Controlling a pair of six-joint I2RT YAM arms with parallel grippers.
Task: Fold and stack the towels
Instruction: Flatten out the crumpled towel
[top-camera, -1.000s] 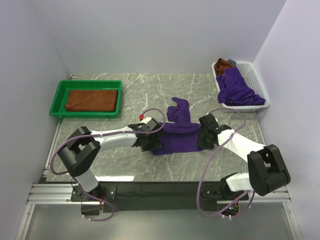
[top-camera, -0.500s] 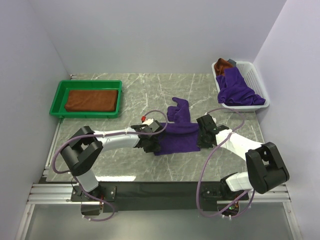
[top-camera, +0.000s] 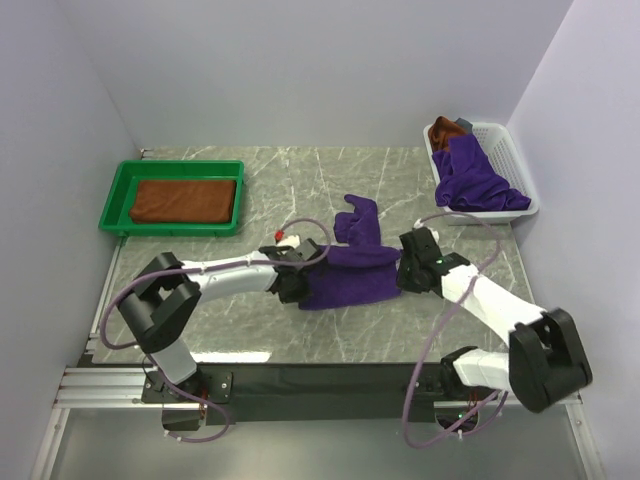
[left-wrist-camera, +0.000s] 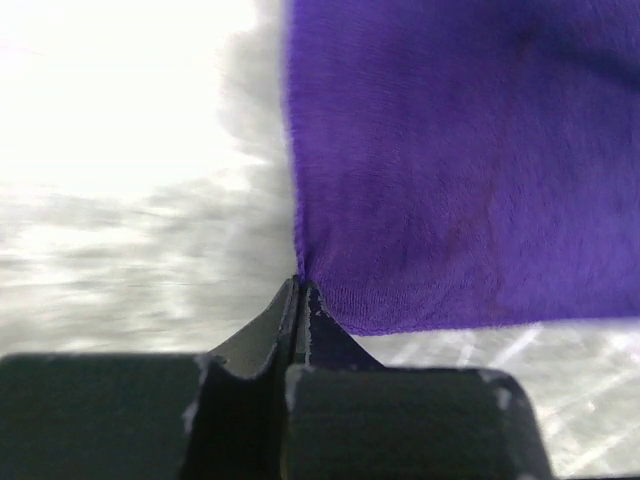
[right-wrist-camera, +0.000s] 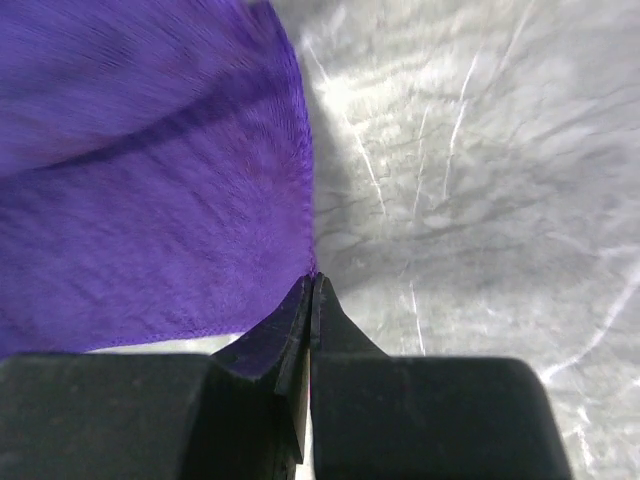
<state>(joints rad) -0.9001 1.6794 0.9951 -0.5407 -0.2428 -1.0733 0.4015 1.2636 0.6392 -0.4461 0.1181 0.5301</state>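
Note:
A purple towel (top-camera: 352, 268) lies partly folded in the middle of the marble table, one flap reaching toward the back. My left gripper (top-camera: 296, 287) is at its near left corner, and in the left wrist view that gripper (left-wrist-camera: 301, 287) is shut on the corner of the towel (left-wrist-camera: 460, 170). At the towel's near right corner is my right gripper (top-camera: 408, 272), whose wrist view shows it (right-wrist-camera: 313, 281) shut on the towel's edge (right-wrist-camera: 150, 190). A folded rust-brown towel (top-camera: 185, 198) lies flat in the green tray (top-camera: 118, 185) at the back left.
At the back right, a white basket (top-camera: 510, 150) holds a crumpled purple towel (top-camera: 475, 182), a bit of rust-brown cloth (top-camera: 445, 127) and a small grey item (top-camera: 464, 122). Walls close off the table on the left, back and right.
Both grippers have gone from open to shut on the purple towel's near corners. The right arm has stretched out a little, and the towel's near edge has shifted slightly.

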